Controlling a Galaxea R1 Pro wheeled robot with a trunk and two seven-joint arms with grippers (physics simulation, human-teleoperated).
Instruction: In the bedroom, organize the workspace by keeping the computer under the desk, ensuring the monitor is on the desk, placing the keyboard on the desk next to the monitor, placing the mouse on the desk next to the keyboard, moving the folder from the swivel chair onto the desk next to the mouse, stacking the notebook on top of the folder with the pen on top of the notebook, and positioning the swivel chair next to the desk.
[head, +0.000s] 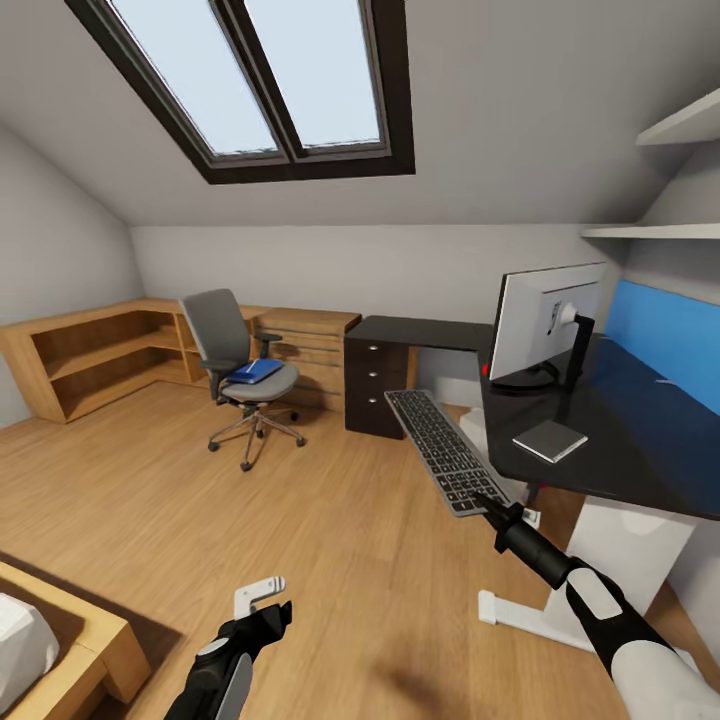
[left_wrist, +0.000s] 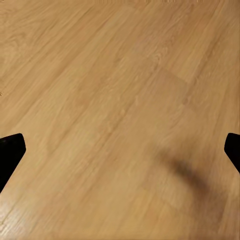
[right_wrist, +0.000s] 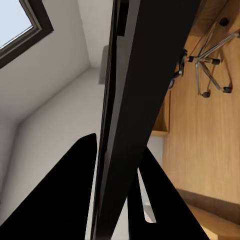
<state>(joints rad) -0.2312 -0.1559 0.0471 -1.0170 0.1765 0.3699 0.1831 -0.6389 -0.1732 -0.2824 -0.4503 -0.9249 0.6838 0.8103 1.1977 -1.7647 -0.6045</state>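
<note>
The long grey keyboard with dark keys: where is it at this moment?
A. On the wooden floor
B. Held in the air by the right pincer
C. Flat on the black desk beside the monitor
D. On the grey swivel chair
B: the long grey keyboard with dark keys is in the air, clear of the black desk, gripped at its near end by the right pincer.

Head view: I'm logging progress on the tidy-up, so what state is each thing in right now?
Keyboard: held in the air by the right gripper, off the desk.
Monitor: upright on the desk.
Folder: lying on the chair seat.
Chair: upright, away from the desk.
Left gripper: open, holding nothing, over the floor.
Right gripper: shut on the keyboard's end.
</note>
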